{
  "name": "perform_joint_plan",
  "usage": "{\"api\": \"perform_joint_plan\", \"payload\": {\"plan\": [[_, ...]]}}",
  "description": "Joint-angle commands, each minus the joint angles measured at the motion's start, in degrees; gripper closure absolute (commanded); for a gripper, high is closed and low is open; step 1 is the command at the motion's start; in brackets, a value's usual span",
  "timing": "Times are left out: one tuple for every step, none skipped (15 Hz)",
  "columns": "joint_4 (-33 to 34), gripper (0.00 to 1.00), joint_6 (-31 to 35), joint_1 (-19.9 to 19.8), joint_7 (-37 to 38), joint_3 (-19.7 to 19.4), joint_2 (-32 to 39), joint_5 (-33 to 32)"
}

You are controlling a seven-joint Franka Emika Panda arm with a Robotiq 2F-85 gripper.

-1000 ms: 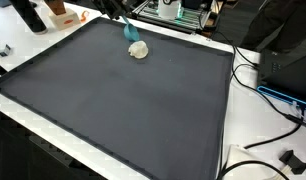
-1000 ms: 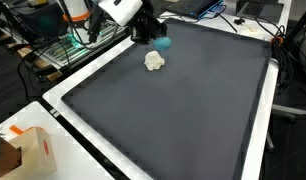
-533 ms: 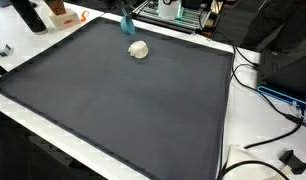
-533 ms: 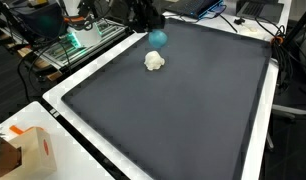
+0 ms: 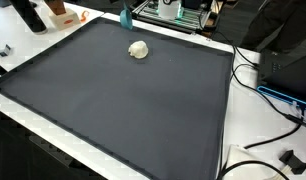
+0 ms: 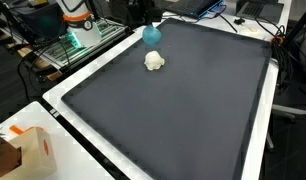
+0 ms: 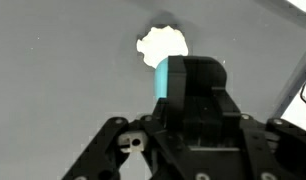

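Logging the hold: the black Robotiq gripper [image 7: 185, 95] had its jaws drawn in close on a small teal scoop-shaped piece [image 7: 171, 78], which filled the gap between them; I saw nothing else in its grasp. In both exterior views the teal piece [image 5: 125, 18] [image 6: 151, 34] hung clear of the dark grey mat [image 5: 113, 110], over its far edge, with the gripper itself almost out of frame above it. It looked taller than wide there, so I judged its long axis to be roughly upright. The nearest other thing was a white crumpled lump [image 5: 139, 49] [image 6: 154, 61] lying on the mat, apart from the teal piece and lower. In the wrist view the lump [image 7: 163, 45] sat just beyond the teal piece's tip, slightly to the left in the picture, not touching it.
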Motion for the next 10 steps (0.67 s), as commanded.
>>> {"api": "perform_joint_plan", "payload": {"plan": [[-1.26,0.75,-1.22,1.16,3.96,0.45,-2.68,-5.36],[-1.27,0.75,-1.4,1.41,4.57,0.58,-2.94,-6.44],[-1.3,0.75,-1.6,1.62,5.1,0.69,-3.2,-7.36],[-1.26,0.75,-1.79,1.76,5.79,0.88,-3.46,-8.91],[0.08,0.75,-0.75,2.13,3.57,-0.07,-1.3,-6.1],[0.14,0.5,-0.77,2.29,3.72,-0.03,-1.37,-6.34],[0.22,0.5,-0.77,2.34,3.71,-0.04,-1.27,-6.33],[0.27,0.5,-0.76,2.32,3.71,-0.06,-1.13,-6.33],[0.27,0.5,-0.76,2.31,3.7,-0.09,-1.09,-6.32],[0.27,0.5,-0.76,2.3,3.7,-0.12,-1.07,-6.32]]}}
